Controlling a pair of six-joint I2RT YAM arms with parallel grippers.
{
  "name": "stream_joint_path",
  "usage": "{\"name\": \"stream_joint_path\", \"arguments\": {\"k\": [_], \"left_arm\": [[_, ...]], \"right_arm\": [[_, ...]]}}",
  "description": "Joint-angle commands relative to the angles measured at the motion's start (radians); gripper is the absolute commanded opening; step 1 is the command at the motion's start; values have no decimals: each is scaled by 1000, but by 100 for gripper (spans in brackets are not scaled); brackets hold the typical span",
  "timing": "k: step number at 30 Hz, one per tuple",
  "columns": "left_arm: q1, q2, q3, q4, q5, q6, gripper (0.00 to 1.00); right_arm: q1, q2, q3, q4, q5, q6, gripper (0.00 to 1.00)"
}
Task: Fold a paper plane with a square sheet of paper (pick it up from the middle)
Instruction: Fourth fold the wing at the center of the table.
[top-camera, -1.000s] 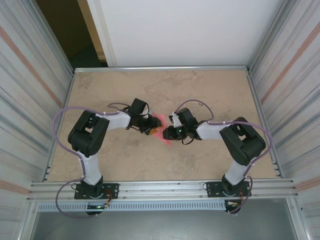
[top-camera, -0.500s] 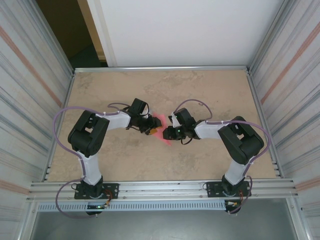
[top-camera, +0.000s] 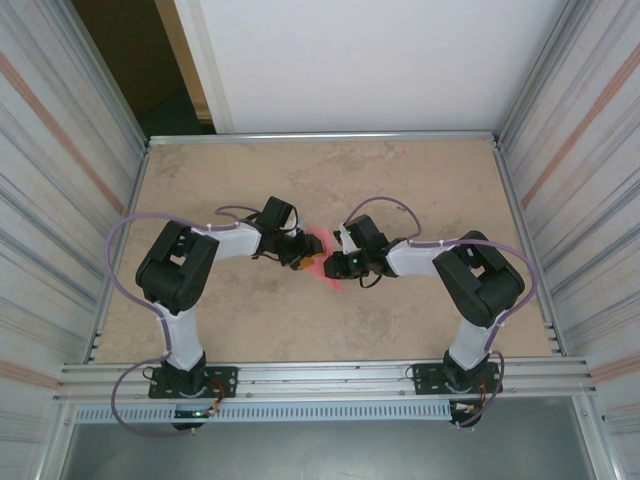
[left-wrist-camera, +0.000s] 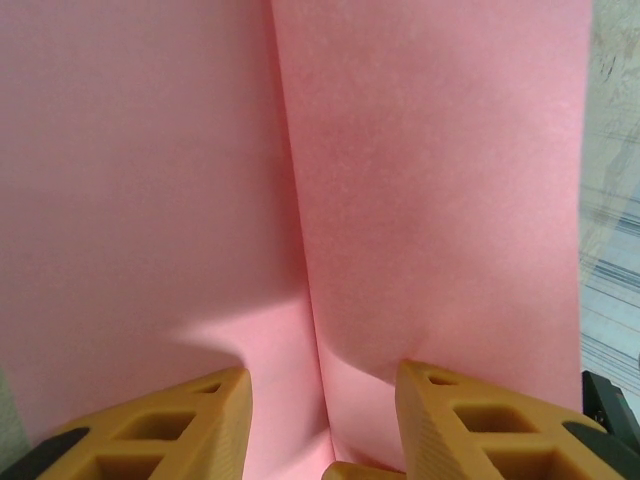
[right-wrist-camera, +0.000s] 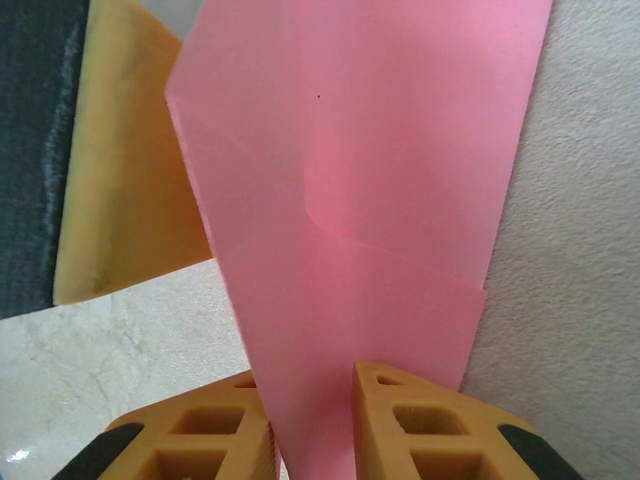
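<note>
- The two arms (top-camera: 180, 275) are bolted at the near edge of the table (top-camera: 400, 180) and are bent inward toward each other.
- The right claw (right-wrist-camera: 310, 385) is closed on the paper (right-wrist-camera: 370, 150). The narrow end of the pink sheet is pinched between its two orange fingers.
- The paper is located at mid-table, between the two claws. It widens away from the right claw, and folded flaps and a lengthwise crease are seen on it.
- The left claw (left-wrist-camera: 322, 375) is set at the opposite side of the paper. Its fingers are spread apart, with the crease running between them. Whether the sheet is gripped there cannot be told.
</note>
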Motion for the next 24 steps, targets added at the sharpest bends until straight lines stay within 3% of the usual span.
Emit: {"name": "stream_joint_path", "arguments": {"k": [1,13,24], "left_arm": [[-6,53,-41,-115,-79,3,44],[13,-73,-56,-59,-49,-3,43],[45,-208,-242,318,50,-11,48]], "right_arm": [[6,18,22,-17,9,-21,22],[-18,-2,11,-1,-46,-16,9],[-75,15,-33,133,-233,51,4]]}}
